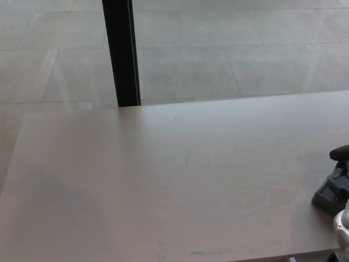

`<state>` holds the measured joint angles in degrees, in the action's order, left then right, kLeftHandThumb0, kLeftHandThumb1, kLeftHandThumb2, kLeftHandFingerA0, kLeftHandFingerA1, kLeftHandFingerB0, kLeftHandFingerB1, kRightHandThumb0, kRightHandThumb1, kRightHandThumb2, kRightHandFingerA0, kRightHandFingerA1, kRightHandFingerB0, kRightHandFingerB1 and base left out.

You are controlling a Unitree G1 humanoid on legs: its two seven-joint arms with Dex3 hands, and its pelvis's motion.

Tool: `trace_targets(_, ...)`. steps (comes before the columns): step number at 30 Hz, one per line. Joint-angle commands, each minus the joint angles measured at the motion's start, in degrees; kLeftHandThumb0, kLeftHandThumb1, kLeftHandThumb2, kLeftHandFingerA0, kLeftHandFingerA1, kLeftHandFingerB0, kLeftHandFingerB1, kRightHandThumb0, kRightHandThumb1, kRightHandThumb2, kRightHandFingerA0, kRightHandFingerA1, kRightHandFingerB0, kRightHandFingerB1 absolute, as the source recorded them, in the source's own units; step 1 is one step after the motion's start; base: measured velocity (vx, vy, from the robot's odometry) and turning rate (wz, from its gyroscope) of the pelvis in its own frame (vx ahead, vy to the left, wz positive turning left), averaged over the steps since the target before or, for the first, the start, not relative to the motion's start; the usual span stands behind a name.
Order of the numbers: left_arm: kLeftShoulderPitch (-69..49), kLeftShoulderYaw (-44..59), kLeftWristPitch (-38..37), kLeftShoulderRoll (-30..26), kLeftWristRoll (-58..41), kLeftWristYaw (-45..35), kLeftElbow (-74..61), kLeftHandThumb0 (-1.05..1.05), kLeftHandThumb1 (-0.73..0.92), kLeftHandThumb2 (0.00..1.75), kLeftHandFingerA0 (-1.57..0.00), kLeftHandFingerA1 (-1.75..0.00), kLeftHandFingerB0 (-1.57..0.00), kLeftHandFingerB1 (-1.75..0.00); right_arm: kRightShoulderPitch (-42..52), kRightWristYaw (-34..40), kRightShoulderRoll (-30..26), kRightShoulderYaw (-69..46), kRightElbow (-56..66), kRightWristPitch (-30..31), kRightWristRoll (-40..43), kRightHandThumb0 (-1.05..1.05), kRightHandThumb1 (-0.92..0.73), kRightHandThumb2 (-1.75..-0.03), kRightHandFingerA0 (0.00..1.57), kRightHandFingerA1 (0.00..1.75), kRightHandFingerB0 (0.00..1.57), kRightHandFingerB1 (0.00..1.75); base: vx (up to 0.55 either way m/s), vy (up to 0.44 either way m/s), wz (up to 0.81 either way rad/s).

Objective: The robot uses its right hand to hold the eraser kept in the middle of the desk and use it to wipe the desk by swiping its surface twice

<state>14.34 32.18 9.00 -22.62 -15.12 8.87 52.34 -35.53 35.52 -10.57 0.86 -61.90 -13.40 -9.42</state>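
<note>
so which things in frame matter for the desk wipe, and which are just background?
Job:
- right hand, entering at the right edge
- desk, with faint marks
- eraser: not visible

Background:
- black post behind the desk
- tiled floor

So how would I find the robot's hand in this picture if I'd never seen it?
Start at the big pale desk filling the lower half of the picture, then follow it to the right edge. The right hand pokes in there, low down just above the desk top. It is the only dark, chunky thing over the desk; the black post stands behind the far edge.
</note>
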Motion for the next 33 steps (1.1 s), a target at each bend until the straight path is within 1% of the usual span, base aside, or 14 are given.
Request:
trace_targets(1,0.93,1.29,-0.27,-0.53,-1.68,0.76,-0.58,-0.72,0.92,0.67,-0.37,-0.96,-0.27,-0.68,3.89,-1.43,0.51,3.8,-3.39,6.23,-4.02,-0.28,-0.72,-0.78,0.9,1.75,0.6,1.65,0.0,0.0,0.0)
trace_targets(2,1.05,0.65,-0.48,-0.83,-0.88,0.76,0.02,-0.74,0.71,1.03,-0.42,-0.83,-0.28,-0.66,4.11,-1.23,0.6,3.83,-3.55,6.49,-3.89,-0.26,-0.7,-0.83,0.91,1.75,0.64,1.64,0.0,0.0,0.0)
trace_targets(3,1.0,0.03,-0.96,-1.06,-0.17,0.54,0.4,-0.71,0.92,0.71,-0.4,-0.95,-0.28,-0.69,4.08,-1.53,0.86,3.5,-3.68,7.15,-3.27,-0.28,-0.69,-0.84,0.93,1.75,0.66,1.62,0.0,0.0,0.0)
trace_targets(5,1.3,-0.06,-0.96,-1.21,-0.13,0.69,0.34,-0.71,0.92,0.7,-0.38,-0.98,-0.28,-0.69,3.8,-1.35,1.3,3.36,-3.81,6.98,-2.96,-0.29,-0.66,-0.9,0.94,1.75,0.73,1.56,0.0,0.0,0.0)
trace_targets(6,1.46,0.49,-1.05,-1.02,-0.75,0.85,0.43,-0.71,0.92,0.67,-0.38,-0.94,-0.29,-0.68,3.91,-2.54,2.11,3.09,-2.94,7.49,-2.26,-0.34,-0.7,-0.76,0.95,1.74,0.74,1.45,0.0,0.0,0.0)
trace_targets(7,1.57,0.86,-0.89,-0.8,-1.22,0.9,0.2,-0.72,0.92,0.68,-0.37,-0.98,-0.27,-0.68,4.09,-2.62,3.17,2.98,-2.46,6.57,-1.89,-0.29,-0.6,-0.93,0.93,1.75,0.7,1.61,0.0,0.0,0.0)
trace_targets(9,1.42,0.76,-0.8,-0.63,-1.35,0.46,-0.29,-0.72,0.92,0.7,-0.34,-1.02,-0.26,-0.68,4.27,-4.22,5.06,1.96,-1.49,4.42,-0.2,-0.31,-0.63,-0.92,0.94,1.75,0.73,1.59,0.0,0.0,0.0)
trace_targets(11,1.7,0.8,-0.8,-0.83,-1.7,-0.05,0.03,-0.73,0.92,0.7,-0.33,-0.93,-0.25,-0.67,4.11,-5.61,6.76,1.33,0.14,2.78,0.79,-0.31,-0.64,-0.9,0.93,1.75,0.74,1.59,0.0,0.0,0.0)
trace_targets(12,1.88,0.71,-0.83,-0.93,-1.54,0.3,0.31,-0.73,0.92,0.69,-0.35,-0.96,-0.21,-0.66,3.47,-5.28,9.42,0.64,2.84,4.01,2.07,-0.32,-0.59,-0.97,0.96,1.75,0.81,1.58,0.0,0.0,0.0)
trace_targets(13,1.94,0.67,-0.79,-0.87,-1.48,0.74,0.13,-0.73,0.92,0.68,-0.37,-1.03,-0.24,-0.7,3.68,-6.55,10.68,0.41,4.65,3.6,2.82,-0.31,-0.56,-1.01,0.95,1.75,0.79,1.64,0.0,0.0,0.0)
trace_targets(15,1.91,0.55,-0.5,-0.77,-1.52,0.68,-0.3,-0.73,0.92,0.68,-0.37,-0.99,-0.27,-0.71,3.9,-6.93,12.35,0.65,7.35,4.83,2.5,-0.32,-0.5,-1.14,0.97,1.75,0.85,1.63,0.0,0.0,0.0)
trace_targets(21,1.83,0.06,-1.22,-1.05,-1.2,-0.18,0.49,-0.73,0.92,0.73,-0.37,-0.93,-0.27,-0.66,5.38,-10.92,16.66,-2.35,14.94,8.31,6.86,-0.24,-0.52,-1.15,0.99,1.75,0.85,1.65,0.0,0.0,0.0)
trace_targets(25,2.04,0.54,-0.88,-0.81,-1.7,0.59,0.14,-0.74,0.92,0.71,-0.37,-0.97,-0.27,-0.71,7.01,-13.44,18.82,-3.79,18.19,10.76,8.57,-0.25,-0.52,-1.18,1.02,1.75,0.85,1.65,0.0,0.0,0.0)
trace_targets(33,2.36,0.69,-0.93,-0.76,-1.88,1.09,0.27,-0.74,0.92,0.68,-0.36,-1.01,-0.3,-0.73,9.92,-16.89,19.78,2.02,20.13,12.84,3.4,-0.25,-0.47,-1.28,1.01,1.75,0.84,1.66,0.0,0.0,0.0)
